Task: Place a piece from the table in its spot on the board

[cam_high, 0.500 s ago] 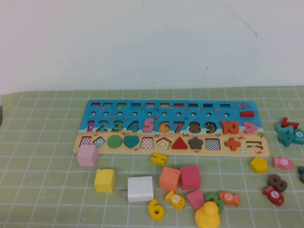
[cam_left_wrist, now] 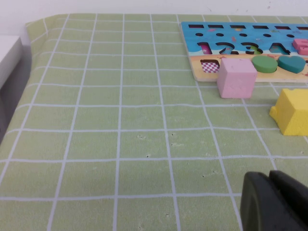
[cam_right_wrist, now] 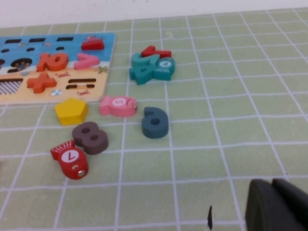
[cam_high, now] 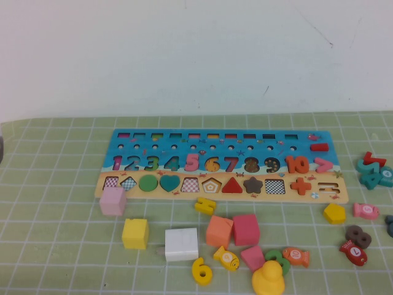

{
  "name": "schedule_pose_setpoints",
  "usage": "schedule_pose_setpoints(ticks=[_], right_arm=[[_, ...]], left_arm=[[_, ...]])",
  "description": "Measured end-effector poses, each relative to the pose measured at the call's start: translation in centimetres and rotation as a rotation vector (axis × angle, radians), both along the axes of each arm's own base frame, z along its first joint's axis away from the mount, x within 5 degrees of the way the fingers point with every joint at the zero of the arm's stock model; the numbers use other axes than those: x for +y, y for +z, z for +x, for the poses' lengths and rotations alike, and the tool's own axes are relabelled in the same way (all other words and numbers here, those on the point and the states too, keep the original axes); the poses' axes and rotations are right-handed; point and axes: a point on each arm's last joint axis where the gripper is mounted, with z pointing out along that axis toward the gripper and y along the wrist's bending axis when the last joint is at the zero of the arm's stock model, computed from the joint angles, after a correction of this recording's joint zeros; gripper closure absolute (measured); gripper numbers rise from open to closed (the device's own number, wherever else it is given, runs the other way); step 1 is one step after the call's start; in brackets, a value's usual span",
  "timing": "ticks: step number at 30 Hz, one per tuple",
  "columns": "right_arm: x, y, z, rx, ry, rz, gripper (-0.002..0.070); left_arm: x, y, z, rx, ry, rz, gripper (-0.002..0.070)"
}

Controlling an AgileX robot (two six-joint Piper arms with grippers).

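Observation:
The piece, a flat yellow numeral 6, lies on the table's green grid mat near the front edge, between a white block and a yellow fish. The long board sits farther back, blue numeral row above a tan shape strip. Neither arm appears in the high view. The left gripper hovers well above bare mat off the board's left end, fingers pressed together and holding nothing. The right gripper is likewise shut and holding nothing over the mat to the right of the board.
In front of the board are a pink cube, yellow cube, white block, orange cube, red cube and yellow duck. Teal numerals, a brown 8 and fish pieces lie at the right.

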Motion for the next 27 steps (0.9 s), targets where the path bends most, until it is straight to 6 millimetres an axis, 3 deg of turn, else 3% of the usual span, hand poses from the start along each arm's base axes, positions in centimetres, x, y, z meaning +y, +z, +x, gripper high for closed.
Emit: schedule_pose_setpoints(ticks=[16, 19, 24, 27], right_arm=[[0.0, 0.0, 0.0, 0.0, 0.0, 0.0, 0.0678], [0.0, 0.0, 0.0, 0.0, 0.0, 0.0, 0.0678], [0.0, 0.0, 0.0, 0.0, 0.0, 0.0, 0.0679], [0.0, 0.0, 0.0, 0.0, 0.0, 0.0, 0.0678]], left_arm=[[0.0, 0.0, 0.0, 0.001, -0.001, -0.013, 0.0677], [-0.4, 0.1, 0.0, 0.017, 0.004, -0.172, 0.0677], [-1.6, 0.5, -0.2, 0.096, 0.01, -0.728, 0.0677], [-1.7, 0.9, -0.2, 0.089, 0.013, -0.855, 0.0677]])
